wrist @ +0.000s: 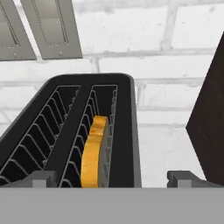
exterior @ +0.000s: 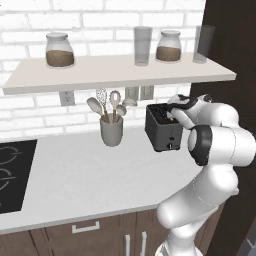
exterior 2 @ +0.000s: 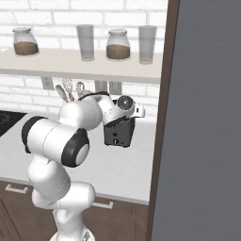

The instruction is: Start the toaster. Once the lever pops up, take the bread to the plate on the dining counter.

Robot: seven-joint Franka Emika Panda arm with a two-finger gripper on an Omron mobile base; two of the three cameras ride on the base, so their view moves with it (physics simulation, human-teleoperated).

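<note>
From the hand view the bread (wrist: 94, 153) shows in the toaster's (wrist: 87, 131) right-hand slot — barely visible in the left base view — directly below the wide-open gripper (wrist: 114, 178).

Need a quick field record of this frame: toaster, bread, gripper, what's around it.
toaster: dark, two slots, on the pale worktop by the brick wall
bread: one slice standing on edge in the right-hand slot as the hand view shows it; left slot empty
gripper: open, above the toaster top, fingers either side of the bread slot, touching nothing
utensil cup: grey, left of the toaster, holds spoons and a whisk
shelf: two jars, two glasses
hob: black, far left of worktop
</note>
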